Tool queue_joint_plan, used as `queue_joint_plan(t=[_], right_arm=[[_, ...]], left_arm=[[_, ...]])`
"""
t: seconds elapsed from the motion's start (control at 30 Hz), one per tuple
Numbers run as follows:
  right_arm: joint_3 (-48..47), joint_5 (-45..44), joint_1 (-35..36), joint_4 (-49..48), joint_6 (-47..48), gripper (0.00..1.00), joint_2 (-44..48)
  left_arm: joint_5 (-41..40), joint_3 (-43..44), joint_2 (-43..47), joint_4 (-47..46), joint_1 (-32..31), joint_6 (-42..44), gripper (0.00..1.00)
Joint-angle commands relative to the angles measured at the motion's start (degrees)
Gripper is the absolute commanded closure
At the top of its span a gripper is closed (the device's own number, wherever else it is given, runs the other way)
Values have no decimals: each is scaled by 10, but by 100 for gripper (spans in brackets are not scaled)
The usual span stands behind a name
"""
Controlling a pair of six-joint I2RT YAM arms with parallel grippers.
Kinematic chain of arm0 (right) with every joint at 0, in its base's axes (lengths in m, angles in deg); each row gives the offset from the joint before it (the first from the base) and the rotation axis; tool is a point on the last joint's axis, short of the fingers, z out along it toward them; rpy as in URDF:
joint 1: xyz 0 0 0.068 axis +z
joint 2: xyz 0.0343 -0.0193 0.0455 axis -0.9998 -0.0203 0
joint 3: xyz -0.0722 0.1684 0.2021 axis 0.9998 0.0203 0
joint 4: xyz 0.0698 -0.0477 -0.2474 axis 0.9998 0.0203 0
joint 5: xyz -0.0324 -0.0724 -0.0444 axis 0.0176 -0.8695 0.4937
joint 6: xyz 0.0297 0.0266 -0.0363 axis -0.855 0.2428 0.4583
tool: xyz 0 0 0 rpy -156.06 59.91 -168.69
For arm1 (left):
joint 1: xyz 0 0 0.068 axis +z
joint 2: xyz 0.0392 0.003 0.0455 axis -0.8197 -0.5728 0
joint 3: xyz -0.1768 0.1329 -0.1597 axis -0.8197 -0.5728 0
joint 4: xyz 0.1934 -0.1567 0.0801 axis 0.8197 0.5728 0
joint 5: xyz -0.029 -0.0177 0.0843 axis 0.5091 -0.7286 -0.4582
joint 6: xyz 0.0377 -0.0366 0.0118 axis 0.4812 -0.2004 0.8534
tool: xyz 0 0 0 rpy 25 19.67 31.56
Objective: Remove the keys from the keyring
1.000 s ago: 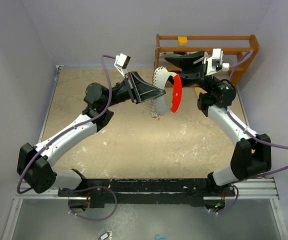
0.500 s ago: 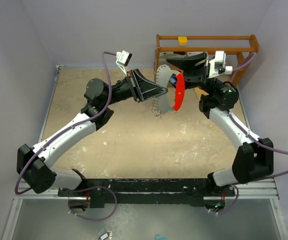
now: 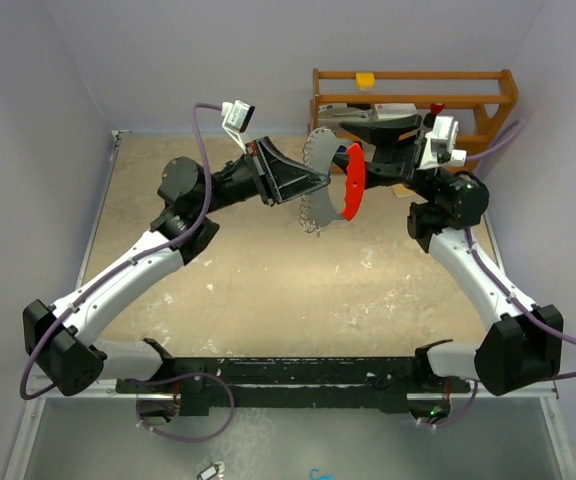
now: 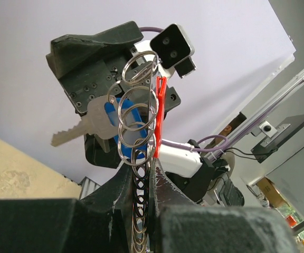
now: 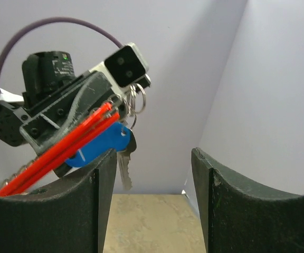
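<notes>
From above, your left gripper (image 3: 318, 186) is clamped on the keyring (image 3: 312, 218), which is held up over the table (image 3: 218, 270). Its red fob (image 3: 351, 182) sits just beside the right gripper (image 3: 360, 148).

Your left wrist camera shows the fingers (image 4: 123, 184) pinching the keyring's chain, with the blue-headed key (image 4: 105, 122) on the rings above.

In your right wrist view the jaws stand wide apart and hold nothing. The red fob and the blue-headed key are just past the left finger (image 5: 102, 195).

keyring (image 4: 136, 122) showed bright polished metal rings | key (image 4: 96, 126) had a dull silver metal blade, smooth blue plastic head | fob (image 3: 351, 185) was glossy red plastic | left fingers (image 4: 115, 196) were matt black plastic, scuffed pale | table (image 3: 248, 285) looked rough, mottled sandy | rack (image 3: 413, 75), upper right, was varnished wood
</notes>
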Motion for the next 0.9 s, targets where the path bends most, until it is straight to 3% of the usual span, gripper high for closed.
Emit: queue_joint_plan(t=[0.0,0.53,0.7,0.87], right_arm=[[0,-9,2,15,38,39,7],[8,-18,1,106,120,40,48],[23,-47,-1,174,175,41,85],[25,-40,-2,182,168,42,97]], left_arm=[[-17,20,30,-6,0,19,100],[-13,36,36,29,0,49,100],[-39,48,50,111,0,109,100],[-36,45,47,95,0,104,100]])
